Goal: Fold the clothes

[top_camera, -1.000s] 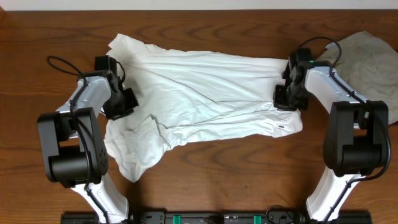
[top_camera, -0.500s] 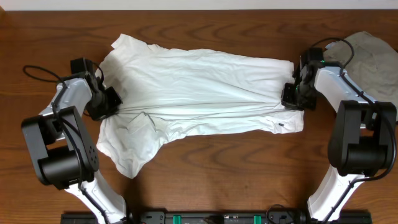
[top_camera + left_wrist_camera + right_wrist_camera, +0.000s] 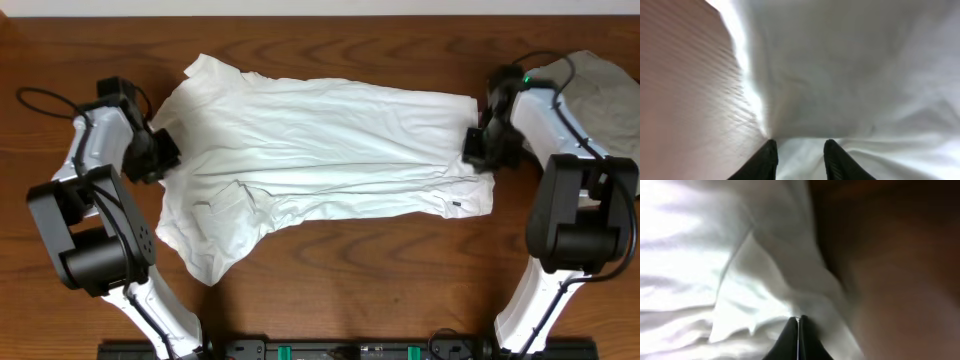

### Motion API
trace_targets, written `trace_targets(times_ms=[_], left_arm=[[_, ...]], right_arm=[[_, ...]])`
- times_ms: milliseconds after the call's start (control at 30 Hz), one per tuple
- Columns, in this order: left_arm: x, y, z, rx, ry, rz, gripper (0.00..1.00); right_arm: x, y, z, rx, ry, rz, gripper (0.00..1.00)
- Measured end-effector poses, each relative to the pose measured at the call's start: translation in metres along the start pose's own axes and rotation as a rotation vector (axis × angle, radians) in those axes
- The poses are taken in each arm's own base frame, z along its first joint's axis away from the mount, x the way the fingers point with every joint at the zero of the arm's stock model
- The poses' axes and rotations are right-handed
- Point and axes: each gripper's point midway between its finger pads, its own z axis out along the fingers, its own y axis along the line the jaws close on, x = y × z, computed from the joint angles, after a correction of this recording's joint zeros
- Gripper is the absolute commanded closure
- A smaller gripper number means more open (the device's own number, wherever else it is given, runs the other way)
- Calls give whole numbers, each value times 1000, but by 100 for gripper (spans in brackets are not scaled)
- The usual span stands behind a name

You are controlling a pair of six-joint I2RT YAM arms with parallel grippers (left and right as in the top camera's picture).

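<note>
Black fingers (image 3: 766, 162) of the left gripper (image 3: 800, 146) stand parted, with a clear gap between them and white cloth showing through it. In the left wrist view the tips sit right at the shirt's (image 3: 850, 65) edge, where it meets the bare wood of the table (image 3: 685, 90); nothing is pinched between them. From overhead, this gripper (image 3: 166, 156) sits at the shirt's left edge, about halfway down that side.

The right gripper (image 3: 799, 320) is closed, its two fingers pressed together along a thin seam. White cloth rises to the tips, but the gripper holds nothing. From overhead it (image 3: 482, 150) is at the shirt's right edge, and long creases run across the cloth toward it.

The shirt (image 3: 320, 150) lies spread flat across the middle of the table (image 3: 330, 280), its long side running left to right between the two arms. One loose flap (image 3: 205, 250) hangs out toward the near left corner, wrinkled. A small dark tag (image 3: 455, 206) shows near the lower right corner.

A grey garment (image 3: 598, 85) lies crumpled at the far right of the table, behind the right arm (image 3: 575, 200), apart from the shirt.
</note>
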Motion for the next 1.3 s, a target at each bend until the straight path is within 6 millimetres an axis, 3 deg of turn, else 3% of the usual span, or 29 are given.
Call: trace_targets(times_ms=[100,167,200,267,333,567,667,733,800,867,1033,1300], left_arm=[[-6,-2,-18,-4,-4,-1,64],[-12,-5,-29,1,-16,0,64],[-14,-7,-35,7,-21,1,64],[-14,-11,-44,29,-28,2,63],[-8,-17,-58,71,-30,4,63],[35,-34,-128,216,-23,13,58],[55,-33,-148,234,-7,15,49],[66,-31,-154,236,18,10,48],[80,-29,-156,229,68,3,47],[89,-27,-156,221,105,6,47],[108,-26,-148,206,176,54,46],[135,-18,-99,188,262,71,46]], right_arm=[[-13,-2,-31,9,-33,13,83],[-17,-2,-49,6,-51,21,68],[-17,-3,-57,7,-54,21,56],[-13,-4,-73,7,-54,23,18],[-3,-7,-88,10,-42,17,8],[52,-17,-132,3,38,3,9],[70,-19,-144,2,61,-17,10],[74,-15,-150,-5,46,-38,10],[79,-9,-153,-11,36,-73,9],[87,-3,-153,-13,39,-96,1],[113,9,-146,-1,77,-160,2],[112,15,-116,5,87,-169,1]])
